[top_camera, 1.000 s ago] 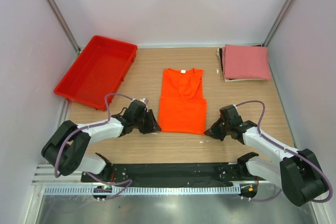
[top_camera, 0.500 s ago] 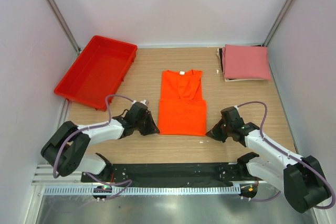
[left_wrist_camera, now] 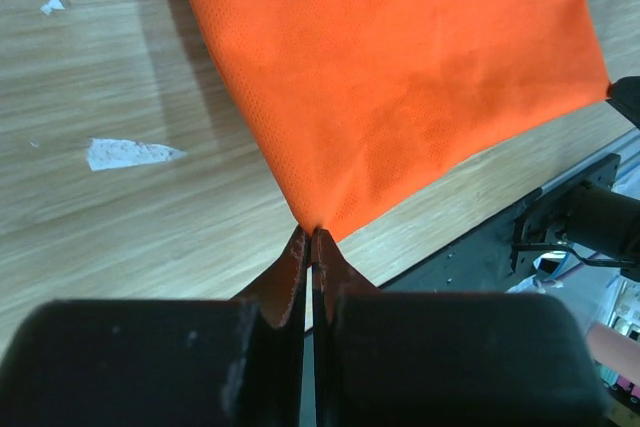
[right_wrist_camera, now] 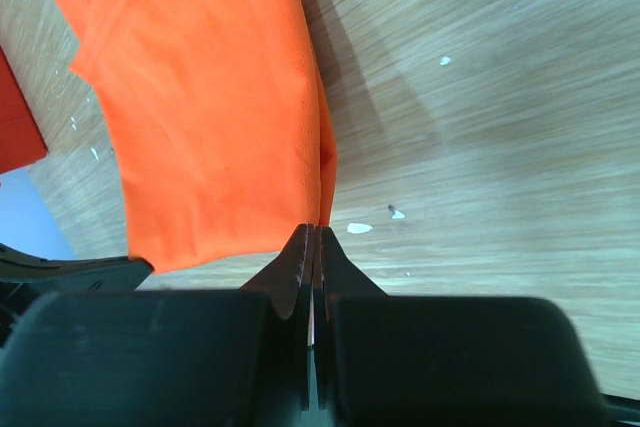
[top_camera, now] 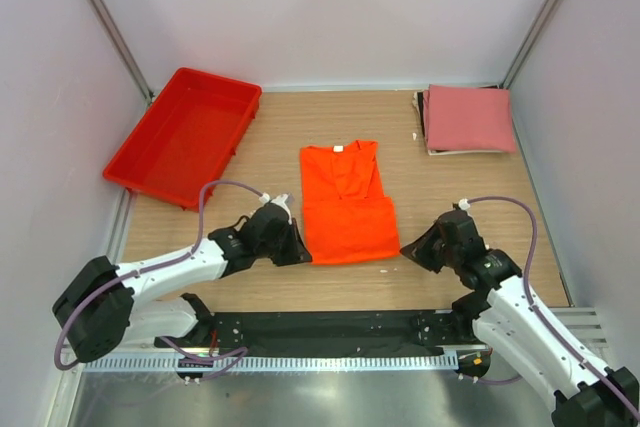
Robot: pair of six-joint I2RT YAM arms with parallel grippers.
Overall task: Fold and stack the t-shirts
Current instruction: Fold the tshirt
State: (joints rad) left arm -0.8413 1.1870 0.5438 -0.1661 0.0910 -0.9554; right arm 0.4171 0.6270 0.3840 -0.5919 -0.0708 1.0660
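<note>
The orange t-shirt [top_camera: 345, 202] lies partly folded in the middle of the table, neck label at the far end. My left gripper [top_camera: 300, 250] is shut on its near left corner; in the left wrist view the gripper [left_wrist_camera: 310, 237] pinches the cloth [left_wrist_camera: 390, 77]. My right gripper [top_camera: 408, 248] is shut on the near right corner; in the right wrist view the gripper [right_wrist_camera: 316, 232] pinches the shirt [right_wrist_camera: 210, 117]. The near edge is lifted a little off the table. The pink t-shirt [top_camera: 467, 118] lies folded at the back right.
A red plastic tray [top_camera: 185, 134] stands at the back left. White walls close in the table on three sides. A black rail [top_camera: 330, 329] runs along the near edge. Small white scraps [left_wrist_camera: 130, 153] lie on the wood.
Both grippers have pulled back toward the near edge with the shirt's near corners, dragging the shirt toward me; its neck end has slid nearer.
</note>
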